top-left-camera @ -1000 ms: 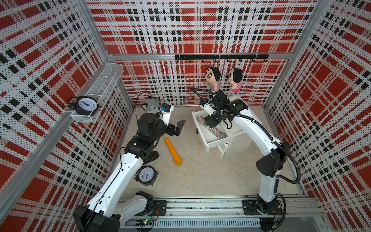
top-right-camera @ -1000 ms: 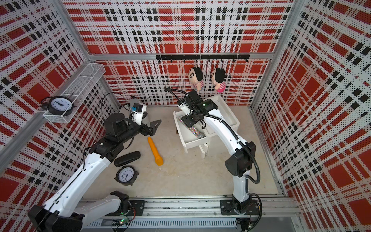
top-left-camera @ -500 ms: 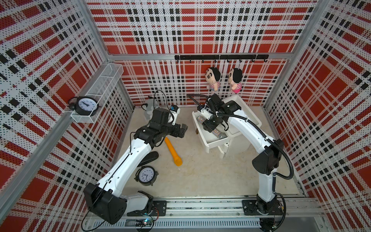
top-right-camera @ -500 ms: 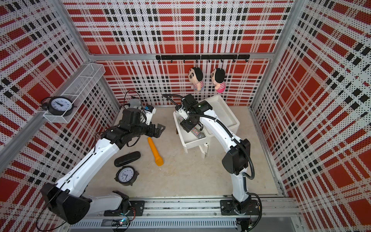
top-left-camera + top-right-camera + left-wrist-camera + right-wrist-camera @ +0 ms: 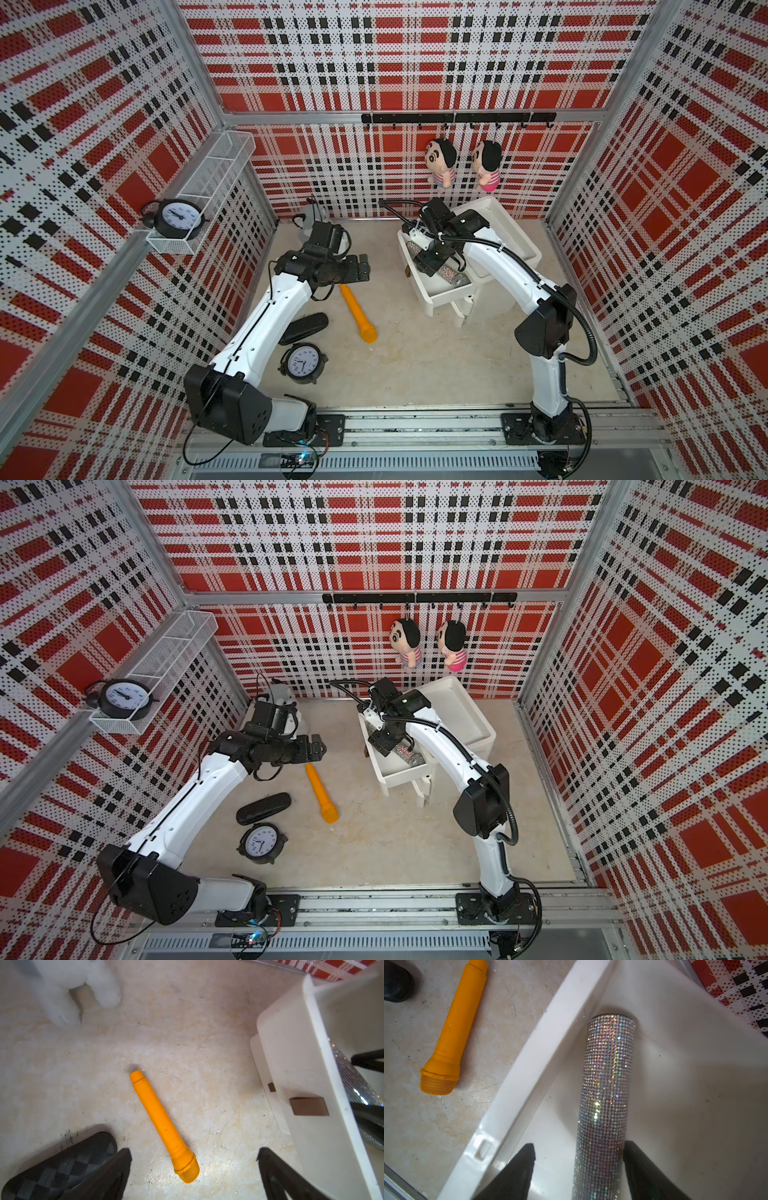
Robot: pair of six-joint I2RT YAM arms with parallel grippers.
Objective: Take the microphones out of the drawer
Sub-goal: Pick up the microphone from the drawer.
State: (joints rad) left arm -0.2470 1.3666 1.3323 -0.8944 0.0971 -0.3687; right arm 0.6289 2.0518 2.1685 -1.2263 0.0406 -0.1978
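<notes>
L elbow (image 5: 226,401) rose; R fingers (image 5: 517,1174) lowered in drawer (image 5: 442,297), widening (astride glitter mic (image 5: 606,1084)).

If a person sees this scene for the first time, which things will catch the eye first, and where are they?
The red plaid walls surround everything. On the pale table, an orange microphone lies near the middle, and a glittering silver microphone lies in the open white drawer, with the right tool straddling it. Two dolls hang from the black rail on the back wall.
</notes>
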